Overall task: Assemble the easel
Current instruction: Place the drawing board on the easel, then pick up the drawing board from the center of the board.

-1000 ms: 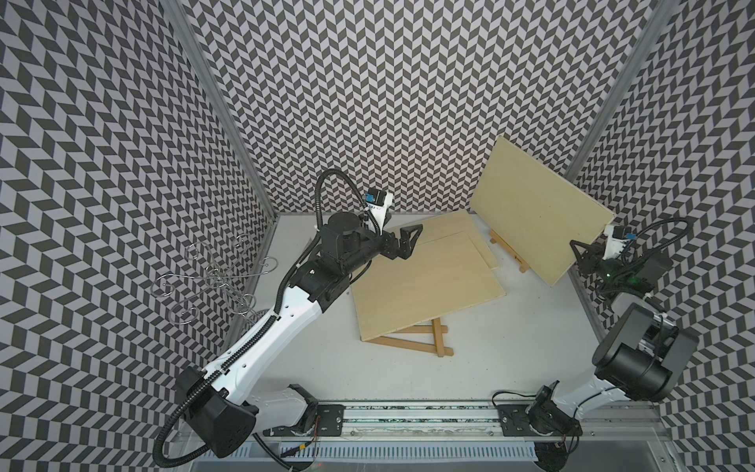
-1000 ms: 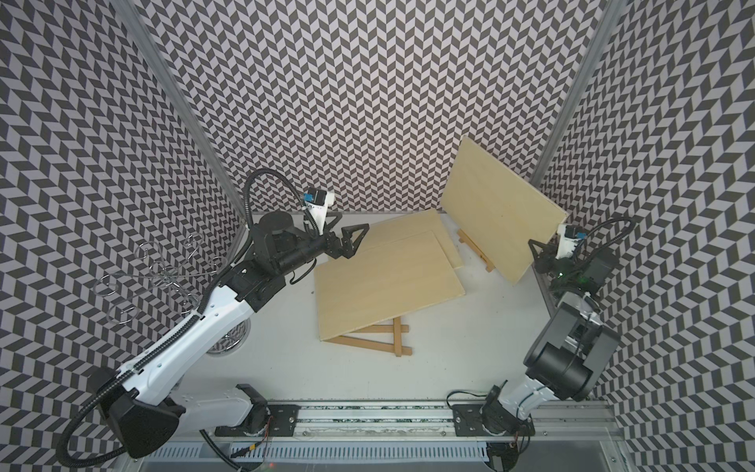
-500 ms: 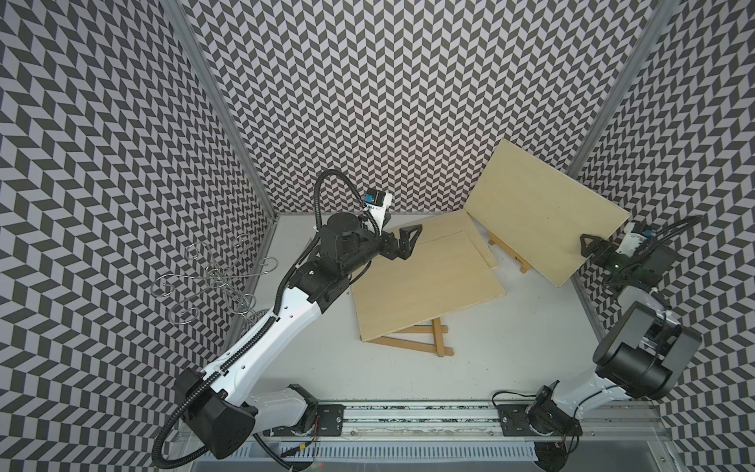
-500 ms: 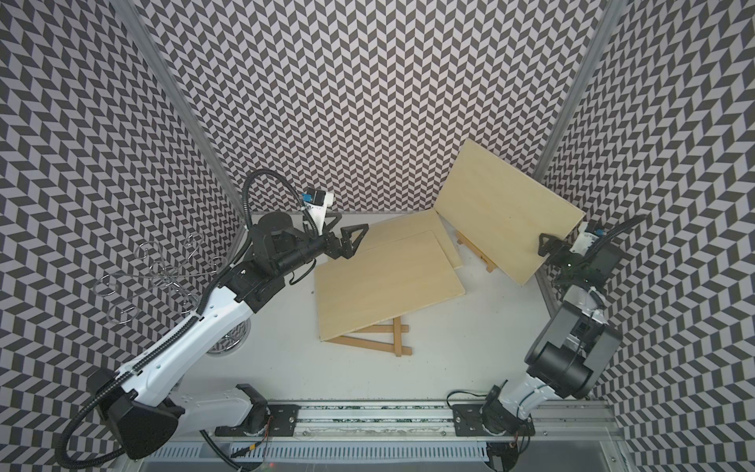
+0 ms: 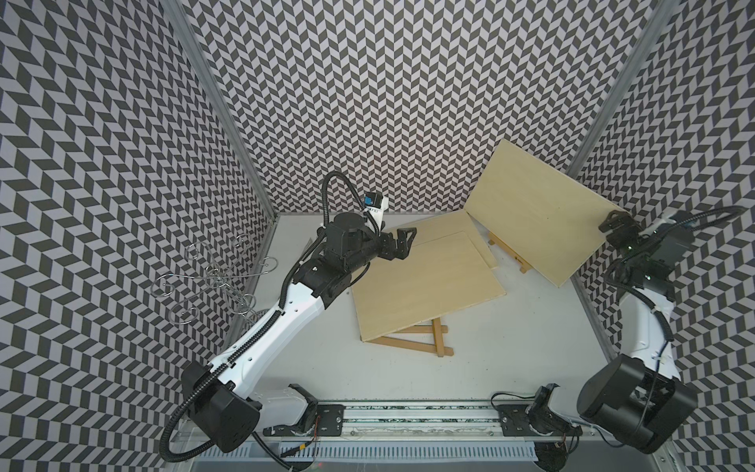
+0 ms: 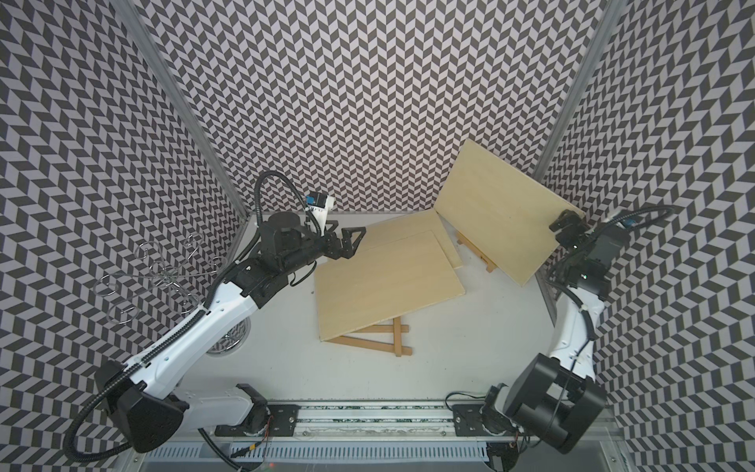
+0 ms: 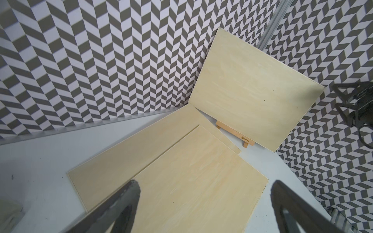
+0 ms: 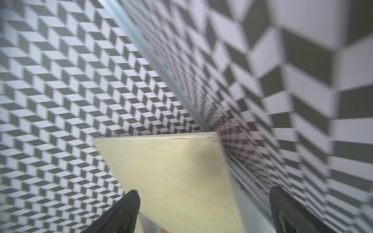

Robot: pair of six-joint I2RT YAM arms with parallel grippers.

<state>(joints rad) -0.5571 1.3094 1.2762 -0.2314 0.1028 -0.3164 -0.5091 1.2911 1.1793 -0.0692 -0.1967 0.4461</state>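
Listing what we find on the white table [image 5: 367, 392], we begin with the upright board [image 5: 535, 212], a pale plywood panel standing tilted in the far right corner, its lower edge just in front of a small easel [image 5: 508, 255] whose rail and feet show below it in both top views and in the left wrist view [image 7: 236, 134]. Next come two boards lying flat near the middle: the upper board [image 5: 425, 286] overlaps the lower board [image 5: 441, 229], which shows only along its far edge and one corner. Under the near edge of the upper board we note a flat easel frame [image 5: 425, 343], wooden slats lying on the table and partly covered. The left gripper [image 5: 404, 247] hangs over the far left corner of the flat boards, jaws spread wide and holding nothing; the left wrist view shows both dark fingers [image 7: 129, 201] apart above the upper board. The right gripper [image 5: 617, 227] sits at the upright board's upper right corner, jaws spread wide; in the right wrist view the board [image 8: 177, 171] runs between its fingers [image 8: 129, 211] without being pinched, and we cannot tell whether either one touches it. A wire rack [image 5: 216, 278] stands by the left wall, well apart from the boards.
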